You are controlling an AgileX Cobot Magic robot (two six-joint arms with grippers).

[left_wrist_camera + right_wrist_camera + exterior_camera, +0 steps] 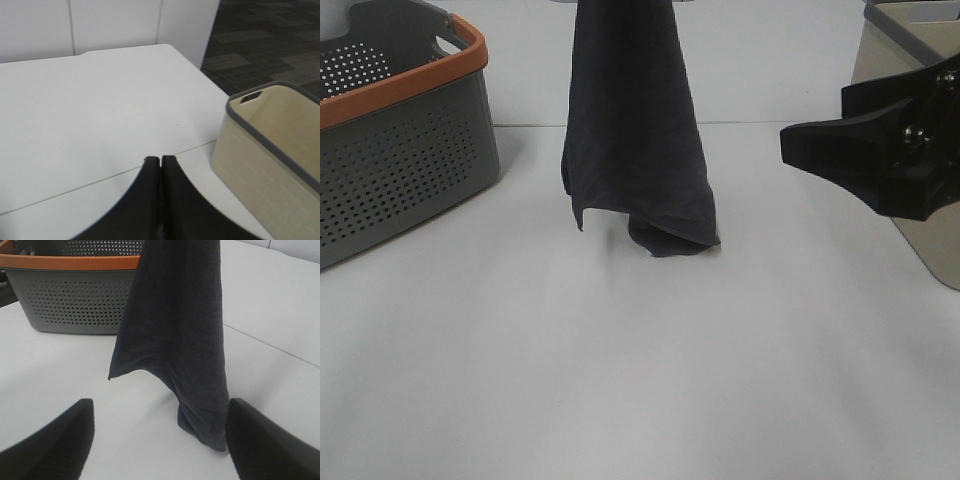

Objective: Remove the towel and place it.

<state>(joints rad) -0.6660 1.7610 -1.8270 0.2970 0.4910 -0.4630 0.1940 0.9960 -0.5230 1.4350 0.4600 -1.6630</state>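
White table, towel hangs near basket, left gripper closed, right gripper wide.

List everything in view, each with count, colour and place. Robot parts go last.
dark navy terry cloth towel: one, navy-charcoal, hanging mid-table from above the frame, lower end reaching the table
perforated grey plastic basket with orange rim: one, grey and orange, left side of the table
beige bin with grey rim: one, beige, right edge of the table
white table: one, white, under everything
dark carpet floor: one, dark grey, beyond the table's far edge
left gripper: one, black, shut, above the table, holding the towel
right gripper: one, black, open, right of the towel, facing it without touching
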